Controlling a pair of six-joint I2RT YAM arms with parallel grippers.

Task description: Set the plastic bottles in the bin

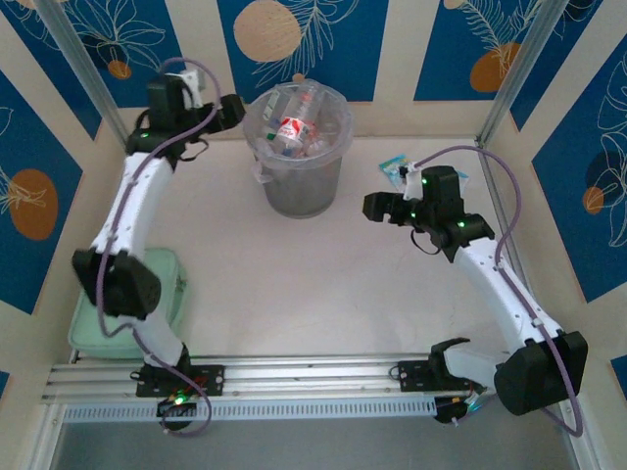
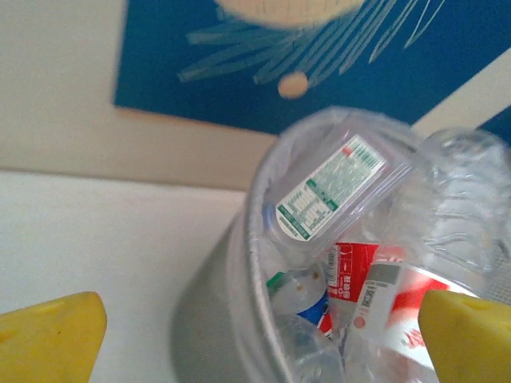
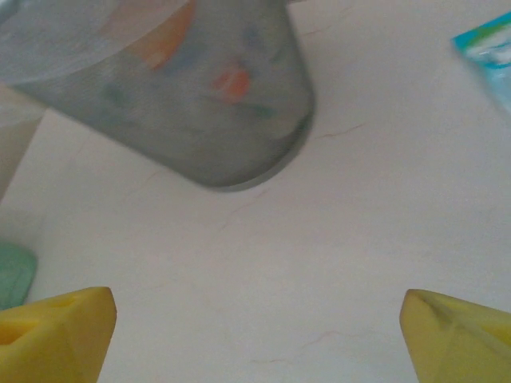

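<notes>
The translucent grey bin (image 1: 299, 191) stands at the back middle of the table, heaped with several clear plastic bottles (image 1: 294, 125) carrying red, green and white labels. From the left wrist I look down on the bin's rim (image 2: 239, 263) and the bottles (image 2: 375, 287) inside, one with a green-and-white label (image 2: 327, 187) on top. My left gripper (image 1: 232, 110) hovers just left of the rim, open and empty, yellow fingertips (image 2: 48, 335) wide apart. My right gripper (image 1: 377, 206) hangs open and empty to the right of the bin (image 3: 184, 96), fingertips (image 3: 56, 331) spread over bare table.
A pale green pad (image 1: 162, 294) lies at the left front, partly under the left arm. Blue-and-white packets (image 1: 397, 168) lie behind the right gripper, one edge showing as a packet (image 3: 491, 48). Aluminium posts and wall panels enclose the table; a rail runs along the front.
</notes>
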